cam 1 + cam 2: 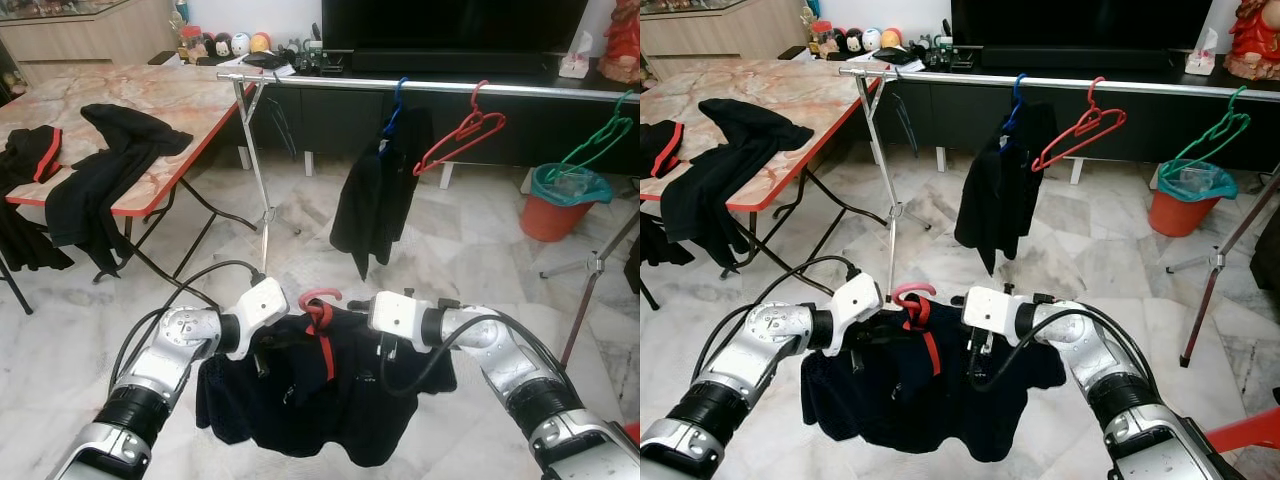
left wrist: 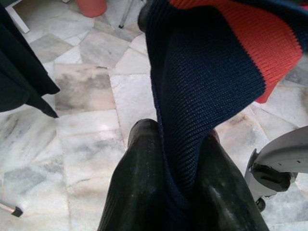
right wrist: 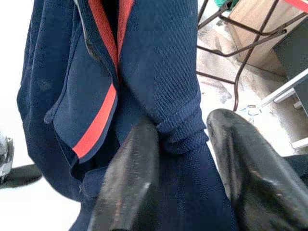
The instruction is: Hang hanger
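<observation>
Left gripper (image 2: 173, 192): seen from the wrist, its two black fingers (image 2: 139, 183) pinch a fold of the navy shirt (image 1: 300, 400), clamped tight on the knit beside an orange-red band.
Right gripper (image 3: 185, 168): its wrist camera shows the fingers (image 3: 132, 178) a little apart with a bunched ridge of the same shirt wedged between them; whether both pads press the cloth cannot be told.
Hanger (image 1: 318, 300): the head views supply what the wrist views lack, a pink-red hook rising between the two wrists, the shirt draped from it and hanging low in front of the robot above the marble floor (image 1: 440, 240).
Hanger to grippers: the hook sits midway between them, each gripper at one shoulder of the garment.
Rail (image 1: 560, 91): farther off, a silver clothes rail crosses the room, well apart from the held hanger.
On the rail: a dark garment on a blue hanger (image 1: 396, 105), an empty red hanger (image 1: 460, 135), an empty green hanger (image 1: 600, 140).
Left side: a marble-topped table (image 1: 170, 100) with dark clothes (image 1: 100, 175) slung over its edge.
Far right: an orange bin (image 1: 560, 205) with a teal liner.
</observation>
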`<state>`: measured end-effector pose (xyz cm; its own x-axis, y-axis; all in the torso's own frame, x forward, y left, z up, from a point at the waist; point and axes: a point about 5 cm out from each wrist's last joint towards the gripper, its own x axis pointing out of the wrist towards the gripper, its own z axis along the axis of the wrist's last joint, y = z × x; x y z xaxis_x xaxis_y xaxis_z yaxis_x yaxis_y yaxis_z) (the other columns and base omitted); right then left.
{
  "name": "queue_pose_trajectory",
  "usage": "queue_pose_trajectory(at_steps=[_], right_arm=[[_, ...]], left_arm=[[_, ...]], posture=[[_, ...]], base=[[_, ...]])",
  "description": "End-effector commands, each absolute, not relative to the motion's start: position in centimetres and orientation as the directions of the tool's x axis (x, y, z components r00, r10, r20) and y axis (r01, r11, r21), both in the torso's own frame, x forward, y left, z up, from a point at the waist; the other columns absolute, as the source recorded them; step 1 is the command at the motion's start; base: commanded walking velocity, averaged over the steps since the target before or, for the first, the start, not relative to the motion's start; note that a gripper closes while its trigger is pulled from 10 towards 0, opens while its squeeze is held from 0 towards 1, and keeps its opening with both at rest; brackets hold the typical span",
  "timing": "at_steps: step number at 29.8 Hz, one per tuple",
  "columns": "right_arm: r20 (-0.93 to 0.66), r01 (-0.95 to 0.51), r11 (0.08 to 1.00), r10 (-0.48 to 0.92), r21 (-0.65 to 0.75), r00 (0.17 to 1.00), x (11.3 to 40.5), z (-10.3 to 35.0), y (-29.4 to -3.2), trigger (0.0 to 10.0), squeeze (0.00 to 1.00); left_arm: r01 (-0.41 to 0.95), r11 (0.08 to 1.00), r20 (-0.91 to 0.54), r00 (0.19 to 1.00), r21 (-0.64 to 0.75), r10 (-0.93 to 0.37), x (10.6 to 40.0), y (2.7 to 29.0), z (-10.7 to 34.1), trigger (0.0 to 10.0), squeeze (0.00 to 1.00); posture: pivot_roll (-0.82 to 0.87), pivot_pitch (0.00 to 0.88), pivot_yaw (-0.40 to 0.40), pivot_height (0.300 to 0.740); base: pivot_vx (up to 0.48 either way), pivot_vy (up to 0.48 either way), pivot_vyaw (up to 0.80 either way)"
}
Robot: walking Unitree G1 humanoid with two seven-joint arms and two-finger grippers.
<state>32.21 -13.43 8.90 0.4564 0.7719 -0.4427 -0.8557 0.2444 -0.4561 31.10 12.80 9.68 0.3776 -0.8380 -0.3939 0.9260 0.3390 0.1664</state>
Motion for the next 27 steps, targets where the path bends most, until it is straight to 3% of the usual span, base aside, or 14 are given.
queue_pose_trajectory(at_steps=[1,8,16,17,18,20,21,22,23,24,26,27], right_arm=[[-0.415,-0.864,0.221,0.806,-0.453,0.423,32.3,9.4,-12.3,10.0,1.00],[-0.437,-0.881,0.199,0.808,-0.430,0.396,32.1,9.1,-12.6,10.0,1.00],[-0.435,-0.867,0.216,0.795,-0.448,0.423,32.4,9.4,-12.9,10.0,1.00],[-0.439,-0.859,0.228,0.782,-0.459,0.442,32.5,9.4,-13.2,10.0,0.19],[-0.436,-0.844,0.255,0.764,-0.471,0.475,32.8,9.4,-13.4,10.0,0.00],[-0.431,-0.816,0.309,0.727,-0.488,0.534,33.2,9.4,-14.0,10.0,0.00],[-0.427,-0.799,0.342,0.704,-0.495,0.567,33.5,9.3,-14.3,10.0,0.00],[-0.424,-0.781,0.373,0.681,-0.500,0.597,33.7,9.3,-14.6,10.0,0.00],[-0.416,-0.758,0.419,0.651,-0.500,0.635,33.9,9.2,-14.9,10.0,0.00],[-0.416,-0.758,0.419,0.651,-0.500,0.635,33.9,9.2,-14.9,10.0,0.00],[-0.380,-0.649,0.583,0.527,-0.488,0.760,34.6,8.8,-16.0,10.0,0.00],[-0.380,-0.649,0.583,0.527,-0.488,0.760,34.6,8.8,-16.0,10.0,0.00]], left_arm=[[0.884,0.435,-0.356,0.467,0.170,-0.810,31.7,14.0,10.0,0.0,0.00],[0.875,0.456,-0.387,0.481,0.161,-0.787,31.3,15.1,9.1,0.0,0.00],[0.861,0.485,-0.398,0.502,0.151,-0.768,31.0,15.5,8.4,0.0,0.00],[0.844,0.513,-0.398,0.528,0.155,-0.750,31.0,15.8,8.1,0.0,0.00],[0.825,0.542,-0.398,0.556,0.160,-0.729,31.0,16.1,7.9,0.0,0.00],[0.786,0.593,-0.398,0.608,0.175,-0.687,31.0,16.5,7.4,0.0,0.00],[0.766,0.616,-0.397,0.632,0.186,-0.665,30.9,16.8,7.2,1.2,0.00],[0.746,0.636,-0.396,0.655,0.198,-0.644,30.9,17.0,6.9,1.2,0.00],[0.709,0.677,-0.395,0.690,0.198,-0.607,30.9,17.3,6.6,8.0,0.00],[0.709,0.677,-0.395,0.690,0.198,-0.607,30.9,17.3,6.6,8.0,0.00],[0.598,0.780,-0.381,0.775,0.184,-0.504,31.0,18.0,5.9,10.0,0.00],[0.598,0.780,-0.381,0.775,0.184,-0.504,31.0,18.0,5.9,10.0,0.00]], posture=[[0.06,0.000,0.042,0.740],[0.06,0.000,0.042,0.740],[0.06,0.000,0.042,0.740],[0.06,0.000,0.041,0.740],[0.06,0.000,0.041,0.740],[0.06,0.000,0.041,0.740],[0.06,0.000,0.041,0.740],[0.06,0.000,0.041,0.740],[0.06,0.000,0.041,0.740],[0.06,0.000,0.041,0.740],[0.06,0.000,0.041,0.740],[0.06,0.000,0.041,0.740]], base=[[0.000,0.000,0.00],[0.000,0.000,0.00],[0.000,0.000,0.00],[0.000,0.000,0.00],[0.000,0.000,0.00],[0.000,0.000,0.00],[0.000,0.000,0.00],[0.000,0.000,0.00],[0.000,0.000,0.00],[0.000,0.000,0.00],[0.000,0.000,0.00],[0.000,0.000,0.00]])
